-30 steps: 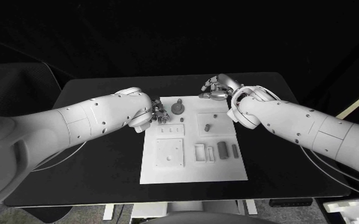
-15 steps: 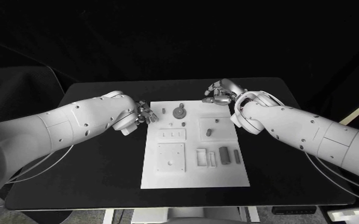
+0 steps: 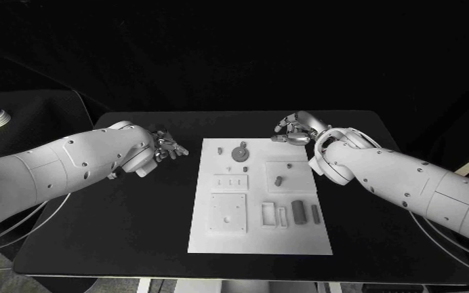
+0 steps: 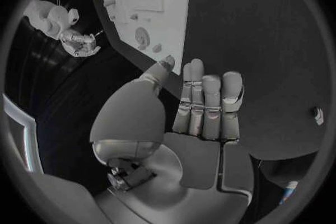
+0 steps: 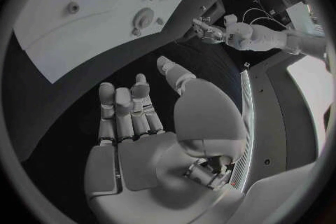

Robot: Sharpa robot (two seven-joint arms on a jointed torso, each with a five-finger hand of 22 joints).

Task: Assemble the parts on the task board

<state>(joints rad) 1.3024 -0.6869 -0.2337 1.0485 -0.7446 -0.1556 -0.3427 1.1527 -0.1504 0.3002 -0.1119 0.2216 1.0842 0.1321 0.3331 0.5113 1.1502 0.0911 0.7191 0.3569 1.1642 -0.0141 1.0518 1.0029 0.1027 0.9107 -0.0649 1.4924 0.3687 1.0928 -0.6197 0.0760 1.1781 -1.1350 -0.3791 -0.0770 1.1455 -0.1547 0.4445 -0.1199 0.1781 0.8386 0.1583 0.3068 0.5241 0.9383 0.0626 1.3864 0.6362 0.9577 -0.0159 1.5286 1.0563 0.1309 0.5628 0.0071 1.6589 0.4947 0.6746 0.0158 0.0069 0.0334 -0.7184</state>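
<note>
The task board [image 3: 256,232] lies flat in the middle of the black desk [image 3: 117,225] and serves as the reference for all positions below. The left robot hand [image 3: 166,148] is off the board, just beside its far left corner, over the bare desk; its fingers [image 4: 210,101] are extended side by side and hold nothing. The right robot hand [image 3: 294,131] is just beyond the board's far right corner, also over the desk; its fingers [image 5: 126,109] are likewise extended, with the palm empty. Neither robot hand touches the board. A round part [image 3: 239,150] sits on the board near its far edge, a small part [image 3: 278,180] stands in the recess right of centre, and two elongated parts [image 3: 306,213] lie side by side near the board's right edge.
</note>
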